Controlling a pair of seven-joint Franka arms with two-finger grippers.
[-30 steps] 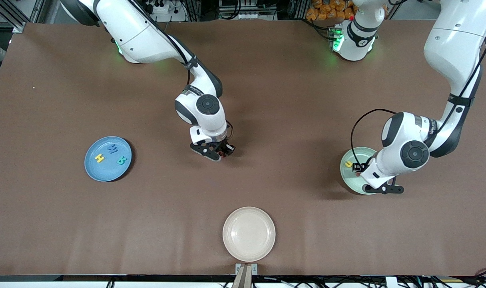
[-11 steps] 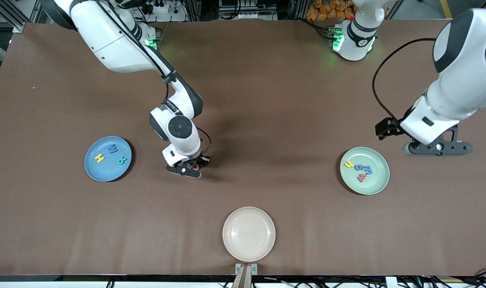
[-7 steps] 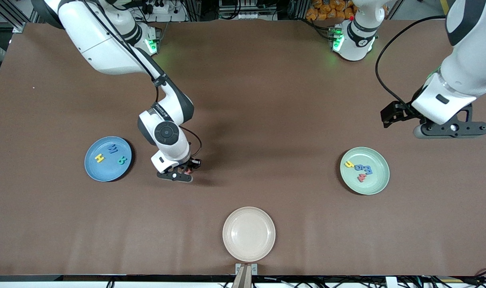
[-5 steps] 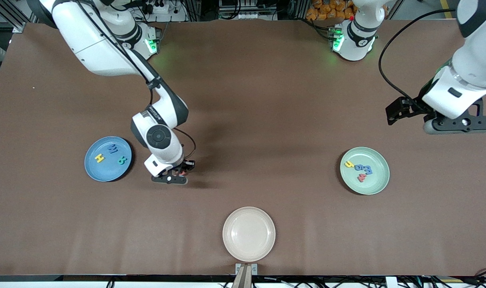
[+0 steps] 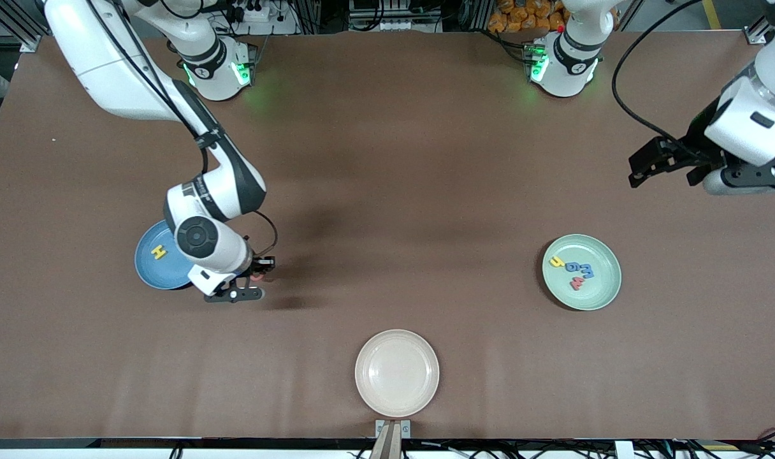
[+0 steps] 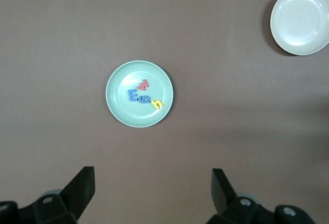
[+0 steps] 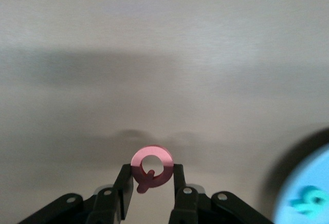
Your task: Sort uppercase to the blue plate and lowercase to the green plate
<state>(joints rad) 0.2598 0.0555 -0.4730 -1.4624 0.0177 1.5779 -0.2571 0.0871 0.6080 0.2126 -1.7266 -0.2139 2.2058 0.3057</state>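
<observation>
While brown cloth covers the table [image 5: 387, 159], the right end effector [image 5: 250, 280] has moved from mid-table to just beside the blue plate [image 5: 152, 271], pinching the red Q [image 7: 151, 167] flat-on, tail toward the wrist. Raised and pulled back, the left end effector [image 6: 151, 196] gapes wide above the green plate [image 5: 601, 293] holding four lowercase [image 5: 573, 271] letters.
</observation>
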